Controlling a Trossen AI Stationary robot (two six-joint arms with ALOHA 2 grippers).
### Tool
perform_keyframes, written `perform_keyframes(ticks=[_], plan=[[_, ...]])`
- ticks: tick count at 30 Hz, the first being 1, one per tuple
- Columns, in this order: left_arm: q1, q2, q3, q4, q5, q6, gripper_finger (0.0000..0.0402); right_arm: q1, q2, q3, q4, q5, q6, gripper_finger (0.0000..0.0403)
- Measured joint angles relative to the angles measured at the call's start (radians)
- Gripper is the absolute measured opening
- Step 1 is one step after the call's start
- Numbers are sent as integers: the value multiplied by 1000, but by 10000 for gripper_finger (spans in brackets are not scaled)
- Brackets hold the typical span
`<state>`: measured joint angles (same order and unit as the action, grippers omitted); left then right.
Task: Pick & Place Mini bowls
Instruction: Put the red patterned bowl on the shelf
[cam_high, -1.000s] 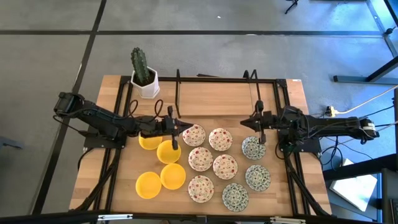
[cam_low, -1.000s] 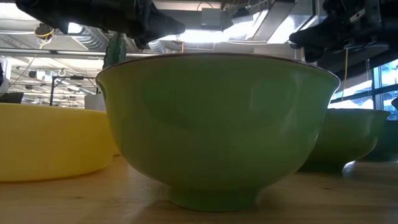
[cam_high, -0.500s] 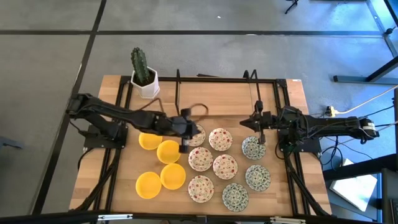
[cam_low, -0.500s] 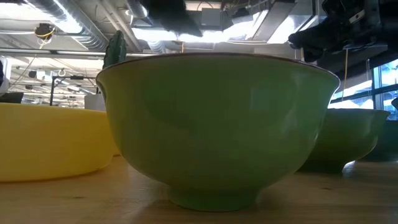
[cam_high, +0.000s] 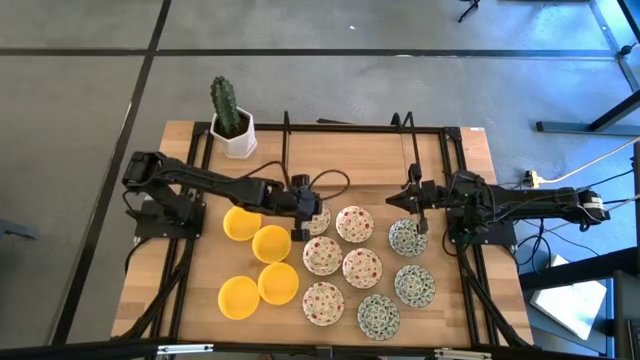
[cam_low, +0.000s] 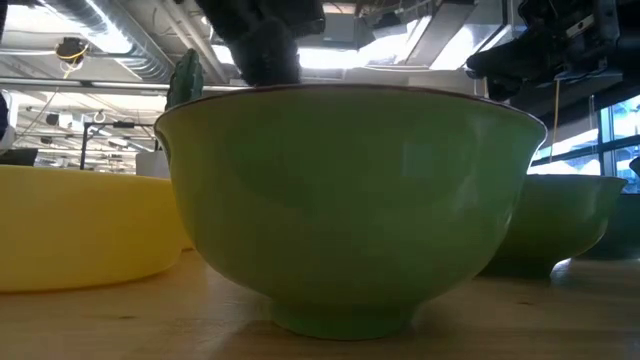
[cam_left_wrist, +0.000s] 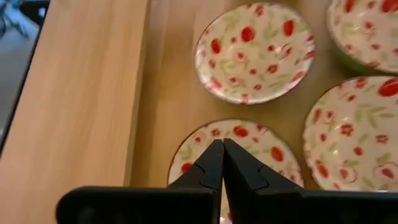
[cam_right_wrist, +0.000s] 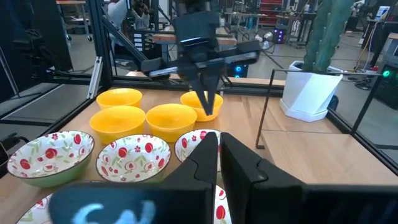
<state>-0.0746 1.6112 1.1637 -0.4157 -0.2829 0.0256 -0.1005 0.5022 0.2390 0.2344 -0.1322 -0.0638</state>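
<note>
Several mini bowls stand on the wooden table: yellow ones (cam_high: 271, 243) at the left, red-speckled white ones (cam_high: 354, 224) in the middle, green-patterned ones (cam_high: 414, 285) at the right. My left gripper (cam_high: 300, 222) is shut and holds nothing. It slants down over the far-left red-speckled bowl (cam_left_wrist: 249, 149), and its tips (cam_left_wrist: 219, 148) hang above that bowl's far part. From the right wrist view it (cam_right_wrist: 208, 106) shows clear of the bowls. My right gripper (cam_high: 415, 210) is shut and level, above a green-patterned bowl (cam_high: 407, 237).
A cactus in a white pot (cam_high: 232, 125) stands at the far left corner. Black frame rails (cam_high: 285, 140) run along the table's far and side edges. In the low view a green bowl wall (cam_low: 350, 200) fills most of the picture.
My left gripper has gone a little toward the table's right edge and come down over the far-left red-speckled bowl. It has tipped from nearly level to slanting downward. It has stayed shut.
</note>
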Motion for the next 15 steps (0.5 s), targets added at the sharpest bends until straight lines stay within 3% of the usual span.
perform_keyframes(ticks=[15], plan=[[88,99,-1,29,60,-16,151,0,13,0,-6,-1,-22,21]])
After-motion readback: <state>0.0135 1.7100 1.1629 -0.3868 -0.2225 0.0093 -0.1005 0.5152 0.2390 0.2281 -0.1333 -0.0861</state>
